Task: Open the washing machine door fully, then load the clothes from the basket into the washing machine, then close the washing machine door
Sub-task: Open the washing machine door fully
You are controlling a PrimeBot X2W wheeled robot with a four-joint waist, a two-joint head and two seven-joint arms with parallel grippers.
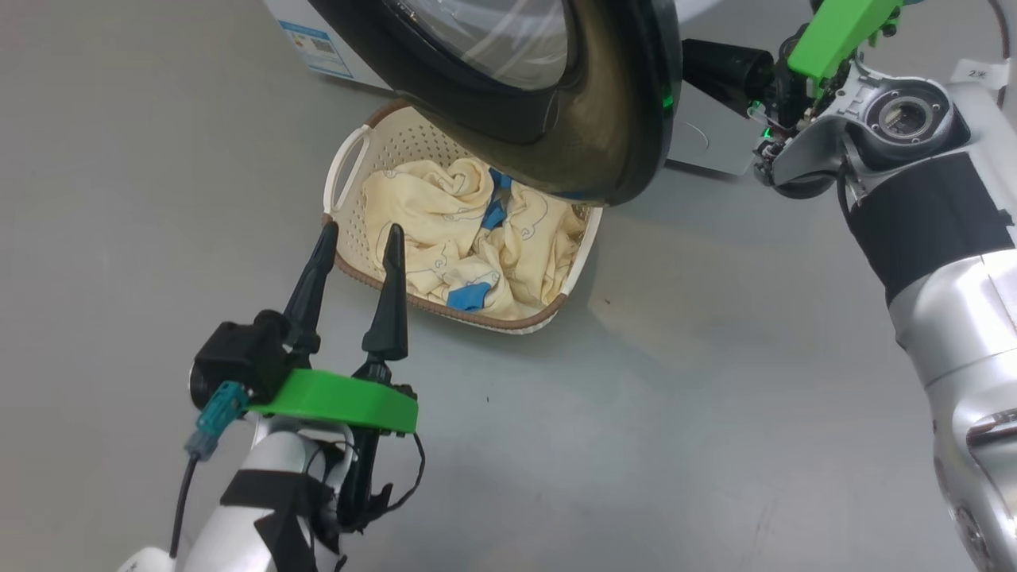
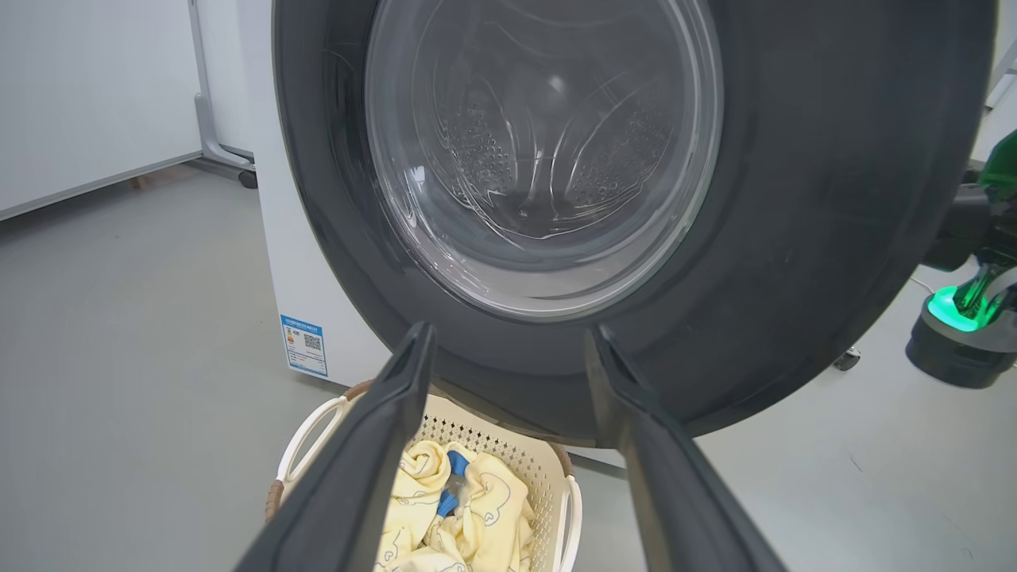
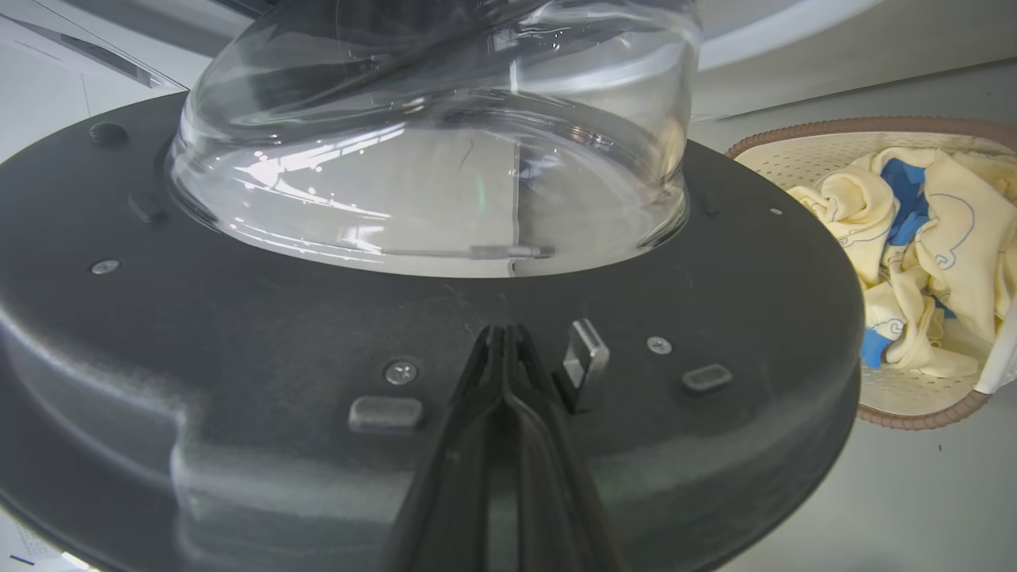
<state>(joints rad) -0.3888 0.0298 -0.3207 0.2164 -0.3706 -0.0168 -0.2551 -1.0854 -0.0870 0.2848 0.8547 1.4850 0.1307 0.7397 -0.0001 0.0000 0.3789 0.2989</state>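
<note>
The washing machine door point(image 1: 612, 151) stands part open, its black ring hanging over the far side of the basket point(image 1: 445, 308), which sits on the floor just before the washing machine point(image 2: 310, 262). The right gripper point(image 3: 502, 332) is pinched fully together and empty, its paired tips laid against the door's inner face just beside the metal latch tongue point(image 3: 585, 361); whether they press or merely graze it is hard to tell from this angle. The left gripper point(image 1: 361, 229) is spread wide and holds nothing, hovering over the basket's near rim and pointed nearly level at the door. The door looks rigid and fairly weighty, swinging on its hinge, and its glossy plastic is likely slick, so a push on the latch edge, farthest from the hinge, should give the best leverage. The clothes look light, limp and crumpled; a raised fold near the top of the heap seems the best place to pinch, though trailing fabric may drag on the rim.
</note>
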